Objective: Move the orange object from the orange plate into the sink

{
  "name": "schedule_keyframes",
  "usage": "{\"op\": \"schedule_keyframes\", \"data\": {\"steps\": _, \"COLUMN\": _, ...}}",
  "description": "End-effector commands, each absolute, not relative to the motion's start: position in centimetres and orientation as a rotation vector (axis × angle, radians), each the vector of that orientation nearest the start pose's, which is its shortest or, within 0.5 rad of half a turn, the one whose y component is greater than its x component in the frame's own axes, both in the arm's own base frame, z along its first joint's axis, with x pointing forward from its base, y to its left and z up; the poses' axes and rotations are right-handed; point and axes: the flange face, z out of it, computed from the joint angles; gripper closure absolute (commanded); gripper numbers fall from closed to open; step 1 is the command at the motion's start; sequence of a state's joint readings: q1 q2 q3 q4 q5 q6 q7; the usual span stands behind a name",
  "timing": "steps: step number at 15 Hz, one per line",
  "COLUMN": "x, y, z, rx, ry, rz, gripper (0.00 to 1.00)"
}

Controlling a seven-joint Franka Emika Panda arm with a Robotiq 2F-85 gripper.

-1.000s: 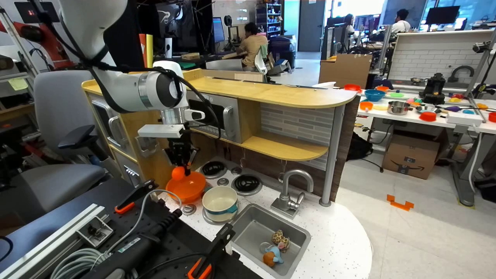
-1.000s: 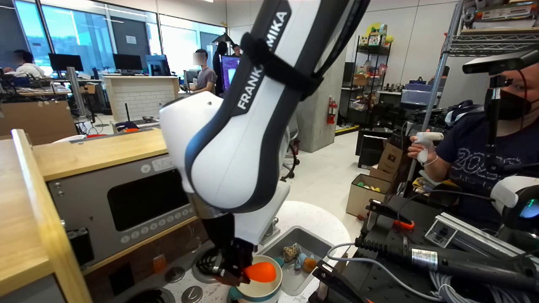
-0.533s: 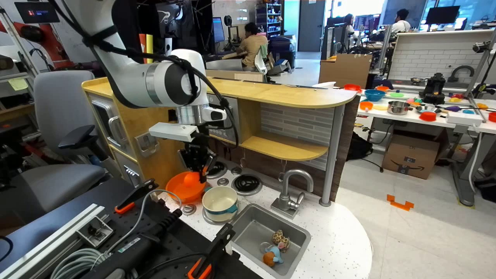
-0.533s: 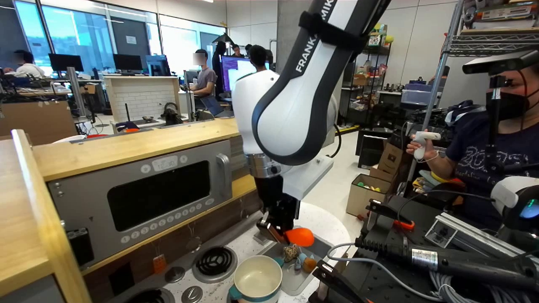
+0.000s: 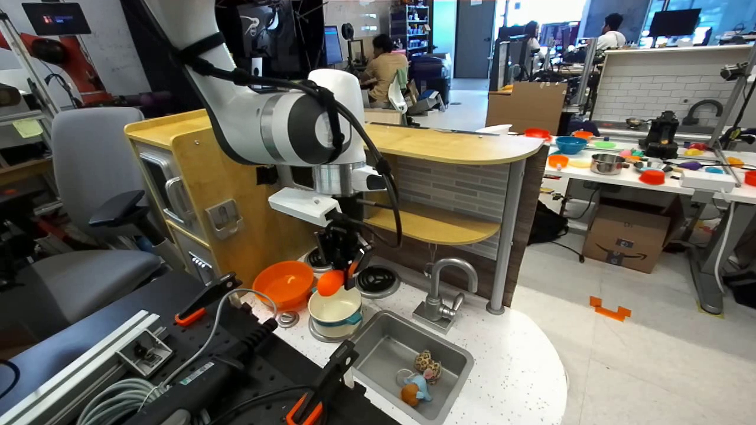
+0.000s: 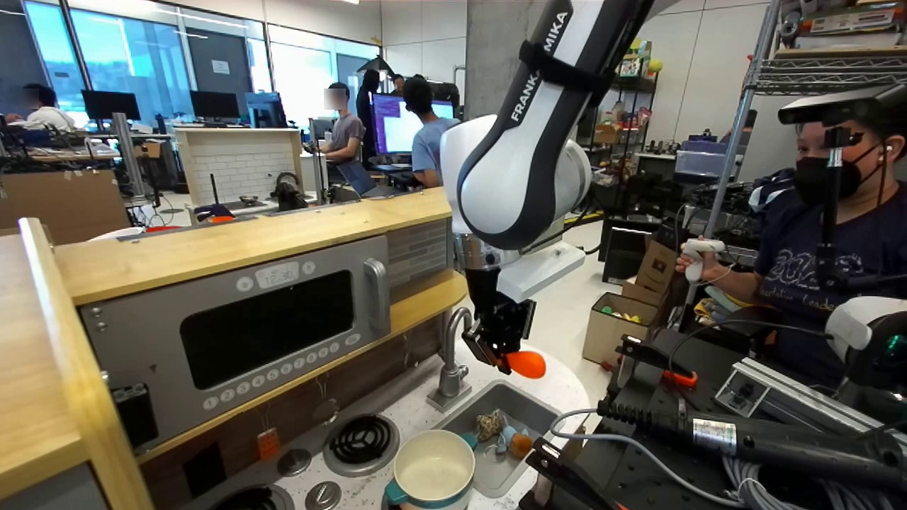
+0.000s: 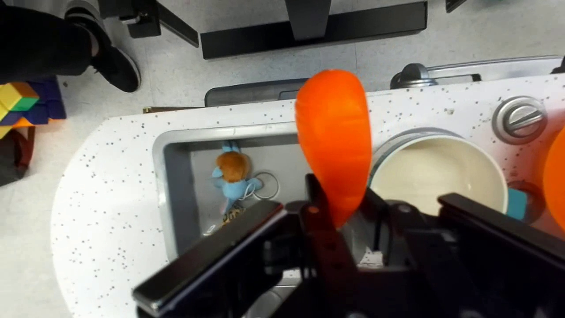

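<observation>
My gripper (image 5: 348, 282) is shut on the orange object (image 5: 329, 283), a smooth rounded piece jutting out past the fingertips. The piece also shows in an exterior view (image 6: 528, 364) and in the wrist view (image 7: 334, 132), with its narrow end between the fingers. It is held in the air above the counter. In the wrist view it overlaps the gap between the sink (image 7: 282, 159) on the left and the cream pot on the right. The orange plate (image 5: 283, 280) stands on the stove behind; its edge shows in the wrist view (image 7: 557, 176).
The cream pot (image 5: 335, 307) with teal handles stands between plate and sink. The arched faucet (image 5: 437, 289) rises at the sink's rim. Several soft toys (image 5: 417, 389) lie in the sink. The wooden shelf (image 5: 437, 221) overhangs the counter's back. Black clamps (image 5: 336, 366) line the near table.
My gripper has carried the orange object from over the orange plate toward the sink, now above the pot area. The grip looks unchanged. Pot, plate and sink have not moved.
</observation>
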State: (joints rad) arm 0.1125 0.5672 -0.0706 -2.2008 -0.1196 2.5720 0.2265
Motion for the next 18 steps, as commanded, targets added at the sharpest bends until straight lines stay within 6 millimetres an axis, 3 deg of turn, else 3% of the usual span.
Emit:
{"op": "schedule_keyframes", "data": {"steps": 1, "x": 54.2, "y": -0.6, "z": 9.2, "rx": -3.249, "ry": 0.298, "rz": 0.272, "gripper": 0.96}}
{"op": "schedule_keyframes", "data": {"steps": 4, "x": 56.1, "y": -2.5, "z": 7.1, "rx": -3.242, "ry": 0.430, "rz": 0.268, "gripper": 0.96}}
{"op": "schedule_keyframes", "data": {"steps": 9, "x": 58.0, "y": -3.2, "z": 2.9, "rx": -3.222, "ry": 0.473, "rz": 0.233, "gripper": 0.96}}
{"op": "schedule_keyframes", "data": {"steps": 15, "x": 56.1, "y": -3.8, "z": -3.7, "rx": -3.303, "ry": 0.380, "rz": 0.292, "gripper": 0.96}}
{"op": "schedule_keyframes", "data": {"steps": 18, "x": 55.5, "y": -4.4, "z": -5.9, "rx": -3.325, "ry": 0.380, "rz": 0.309, "gripper": 0.96}}
